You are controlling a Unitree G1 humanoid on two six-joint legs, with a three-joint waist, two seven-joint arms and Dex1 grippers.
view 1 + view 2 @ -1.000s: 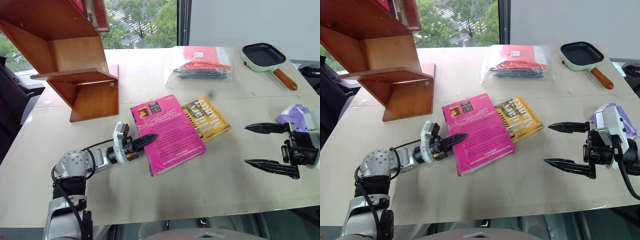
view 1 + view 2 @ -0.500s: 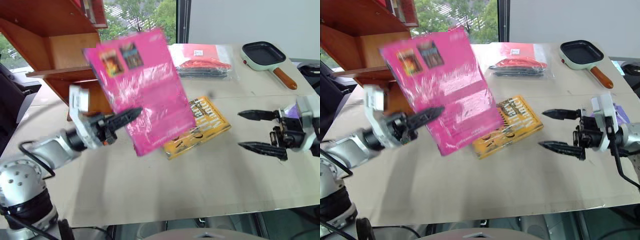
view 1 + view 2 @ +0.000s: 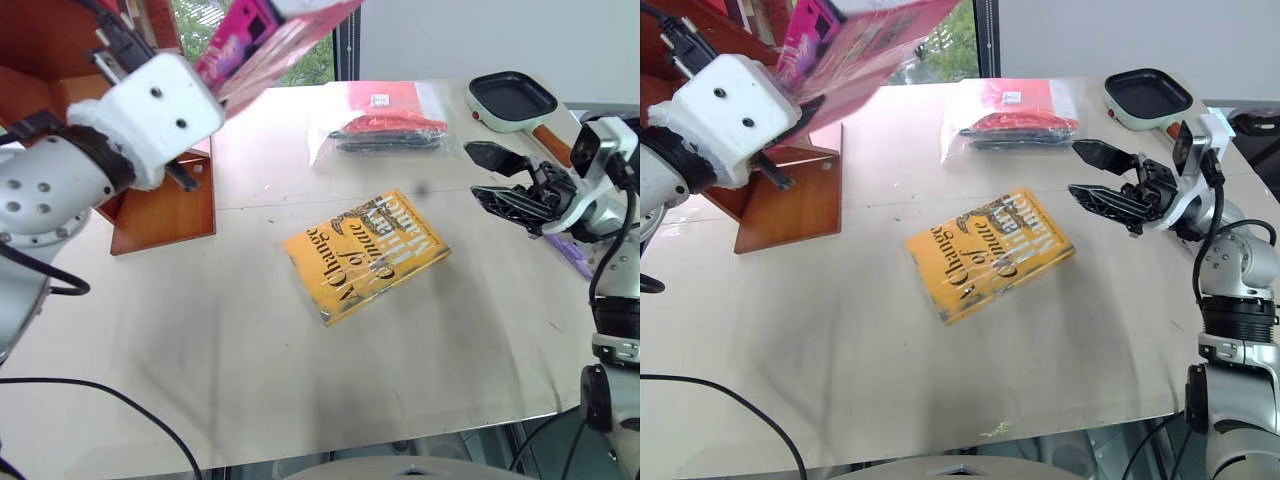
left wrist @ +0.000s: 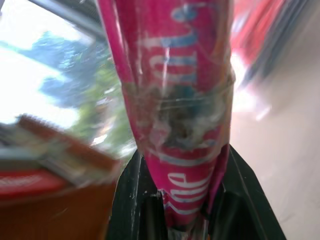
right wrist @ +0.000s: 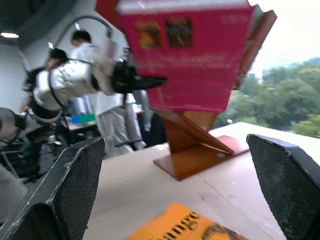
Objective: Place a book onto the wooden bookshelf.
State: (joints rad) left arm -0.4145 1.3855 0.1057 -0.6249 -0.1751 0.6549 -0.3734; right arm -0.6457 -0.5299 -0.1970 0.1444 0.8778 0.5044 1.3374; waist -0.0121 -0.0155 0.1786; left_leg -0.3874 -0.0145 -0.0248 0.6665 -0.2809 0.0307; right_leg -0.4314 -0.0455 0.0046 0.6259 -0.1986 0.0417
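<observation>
So the pickup part looks done: the left gripper (image 5: pixel 131 80) is clamped on the book (image 5: pixel 192 62) and has it up in the air, well off the table (image 3: pixel 300 380), up at about 11 o'clock right beside the wooden bookshelf (image 3: pixel 160 195). Not on a shelf yet though, so the actual placing is what's left. The right gripper (image 3: pixel 1102 180) hovers with its jaws wide apart and nothing in them, out at 2 o'clock. The yellow book (image 3: pixel 365 252) lies flat mid-table, with a frying pan (image 3: pixel 512 98) at the far edge.
</observation>
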